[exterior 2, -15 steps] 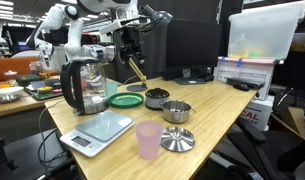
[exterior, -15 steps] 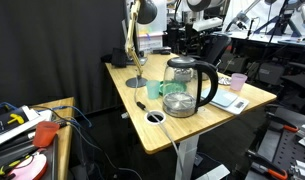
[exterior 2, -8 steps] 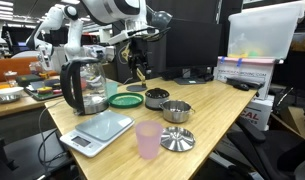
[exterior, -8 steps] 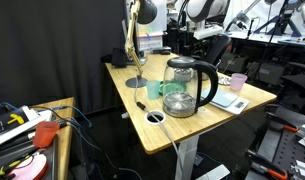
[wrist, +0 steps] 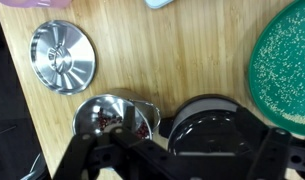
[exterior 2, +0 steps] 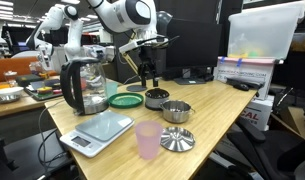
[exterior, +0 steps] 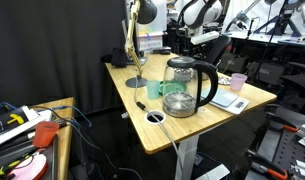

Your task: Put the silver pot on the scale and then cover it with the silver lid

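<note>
The wooden counter carries everything. A tall glass kettle with a black handle stands at one end, with a green disc lying flat just beside it. The scale sits near the front edge (its pale top faces up), well apart from the silver pot. The pot stands on the bare wood just beside a dark round dish. The silver lid lies flat on the counter near the pot, next to a pink cup. The hand hangs in the air above the dish and pot. In the wrist view the hand is spread wide and grips nothing, with the pot and the lid below it.
</note>
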### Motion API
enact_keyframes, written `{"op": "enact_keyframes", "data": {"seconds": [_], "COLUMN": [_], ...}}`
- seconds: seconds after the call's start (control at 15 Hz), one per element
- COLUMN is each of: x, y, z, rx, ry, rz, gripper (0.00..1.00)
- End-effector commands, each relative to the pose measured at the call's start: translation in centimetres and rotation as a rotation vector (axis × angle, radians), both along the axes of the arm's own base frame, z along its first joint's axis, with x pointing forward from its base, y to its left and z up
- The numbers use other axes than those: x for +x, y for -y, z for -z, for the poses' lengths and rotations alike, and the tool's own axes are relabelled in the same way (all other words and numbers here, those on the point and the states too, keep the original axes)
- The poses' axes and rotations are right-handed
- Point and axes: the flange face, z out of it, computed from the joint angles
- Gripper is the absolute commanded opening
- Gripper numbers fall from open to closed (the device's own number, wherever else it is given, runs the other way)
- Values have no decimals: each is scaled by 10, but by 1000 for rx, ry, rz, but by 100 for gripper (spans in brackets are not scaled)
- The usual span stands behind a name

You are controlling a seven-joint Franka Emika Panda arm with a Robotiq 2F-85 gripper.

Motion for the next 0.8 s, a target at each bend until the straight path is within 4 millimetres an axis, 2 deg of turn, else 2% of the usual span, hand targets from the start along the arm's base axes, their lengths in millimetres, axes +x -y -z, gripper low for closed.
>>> {"op": "enact_keyframes", "data": {"seconds": [0.0, 0.73], "x": [1, 2], "y": [0, 2], "z": [-1, 3], "rx": [0, 4], "ry": [-1, -8], "rz": [1, 18], "gripper": [100, 100]}}
